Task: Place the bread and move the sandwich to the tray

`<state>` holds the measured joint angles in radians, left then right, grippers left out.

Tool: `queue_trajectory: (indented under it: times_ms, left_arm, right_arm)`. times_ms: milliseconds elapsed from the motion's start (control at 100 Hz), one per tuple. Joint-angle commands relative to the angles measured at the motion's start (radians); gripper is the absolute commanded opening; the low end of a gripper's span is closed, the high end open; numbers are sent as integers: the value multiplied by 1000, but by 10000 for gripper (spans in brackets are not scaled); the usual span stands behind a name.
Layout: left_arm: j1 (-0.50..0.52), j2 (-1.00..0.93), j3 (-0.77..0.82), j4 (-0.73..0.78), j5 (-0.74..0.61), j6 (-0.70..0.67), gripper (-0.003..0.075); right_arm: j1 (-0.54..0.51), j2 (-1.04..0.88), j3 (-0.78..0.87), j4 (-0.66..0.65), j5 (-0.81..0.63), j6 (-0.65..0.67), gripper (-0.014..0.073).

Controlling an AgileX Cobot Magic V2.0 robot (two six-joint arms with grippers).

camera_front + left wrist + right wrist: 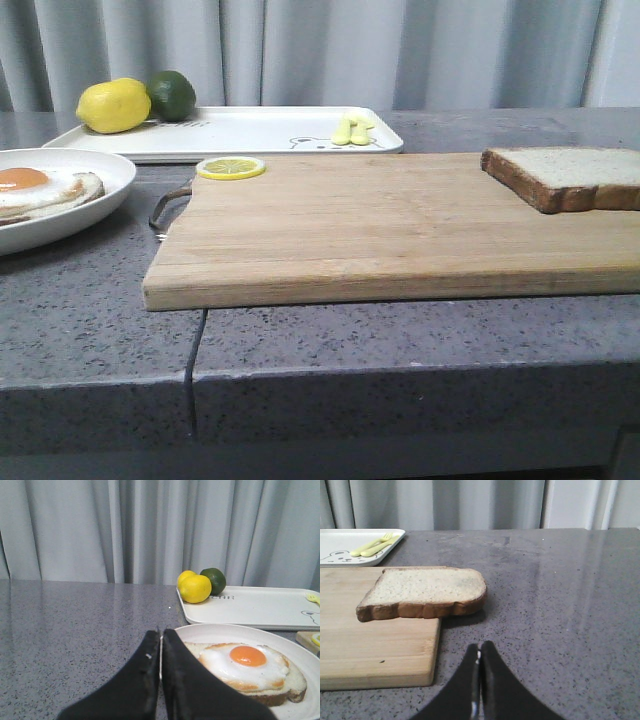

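My right gripper (479, 652), left gripper (161, 640) hovering closed, empty; bread (425, 592) overhanging cutting board (375, 640) right edge, looking soft, light — pinching crust edge.

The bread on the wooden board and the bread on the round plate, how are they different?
The bread on the cutting board is bare; the sandwich has a fried egg with an orange yolk on top. The bread hangs partly over the board's edge; the sandwich lies fully inside its white dish. Both have brown crusts and lie flat.
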<state>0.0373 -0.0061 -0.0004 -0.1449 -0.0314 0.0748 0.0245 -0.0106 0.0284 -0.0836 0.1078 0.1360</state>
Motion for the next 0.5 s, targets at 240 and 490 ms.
queue_trajectory:
  times_ms: [240, 490]
  left_arm:
    - [2, -10, -71, -5, -57, -8, -20]
    - [2, 117, -185, -5, -12, -8, -20]
  right_arm:
    - [-7, 8, -46, 12, -73, -2, -60]
    - [-7, 219, -252, 54, 121, 0, -60]
